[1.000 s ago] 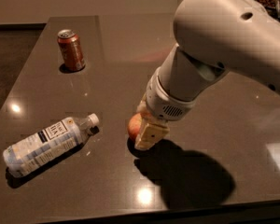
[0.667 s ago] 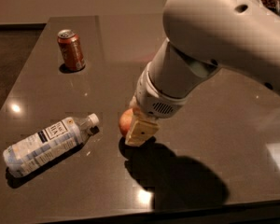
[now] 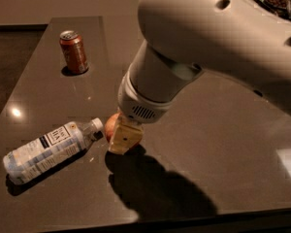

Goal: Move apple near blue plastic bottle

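Observation:
The apple (image 3: 111, 122) shows as a red-orange sliver, mostly hidden behind my gripper's tan finger (image 3: 124, 137). My gripper (image 3: 117, 136) hangs from the big white arm and is shut on the apple, just above the dark table (image 3: 208, 144). The blue plastic bottle (image 3: 48, 149) lies on its side at the left. Its white cap (image 3: 97, 124) points right, toward the apple and only a small gap from it.
A reddish-brown soda can (image 3: 73, 51) stands upright at the back left of the table. The table's front edge (image 3: 184, 217) runs close below the gripper's shadow. The white arm hides the back right part of the table.
My gripper has moved left with the apple in it, from mid-table to right beside the bottle's cap. The bottle and can have not moved.

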`<state>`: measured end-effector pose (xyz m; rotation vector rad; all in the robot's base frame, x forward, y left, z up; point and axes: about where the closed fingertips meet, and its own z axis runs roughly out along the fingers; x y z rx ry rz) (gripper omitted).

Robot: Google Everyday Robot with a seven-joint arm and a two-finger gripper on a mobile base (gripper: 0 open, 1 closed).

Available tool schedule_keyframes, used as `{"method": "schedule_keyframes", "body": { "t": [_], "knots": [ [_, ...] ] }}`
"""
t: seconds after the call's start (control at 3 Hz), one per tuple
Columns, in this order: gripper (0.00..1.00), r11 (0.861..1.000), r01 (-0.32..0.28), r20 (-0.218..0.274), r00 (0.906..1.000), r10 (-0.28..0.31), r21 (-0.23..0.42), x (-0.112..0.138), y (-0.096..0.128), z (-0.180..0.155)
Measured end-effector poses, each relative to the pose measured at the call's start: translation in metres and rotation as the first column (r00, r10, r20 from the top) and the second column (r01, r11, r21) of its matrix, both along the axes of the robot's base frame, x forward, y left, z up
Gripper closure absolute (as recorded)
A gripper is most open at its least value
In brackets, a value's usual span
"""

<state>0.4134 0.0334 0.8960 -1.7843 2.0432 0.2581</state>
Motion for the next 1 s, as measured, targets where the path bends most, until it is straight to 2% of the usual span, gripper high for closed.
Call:
{"method": "schedule_keyframes", "body": {
  "t": [0.33,1.0],
  "knots": [
    [0.81,1.0,0.014,0.006,0.9999,-0.014,-0.013,-0.008,0.014,-0.003],
    [0.35,1.0,0.021,0.014,0.9997,-0.021,-0.001,-0.011,0.037,-0.012]
  ]
}}
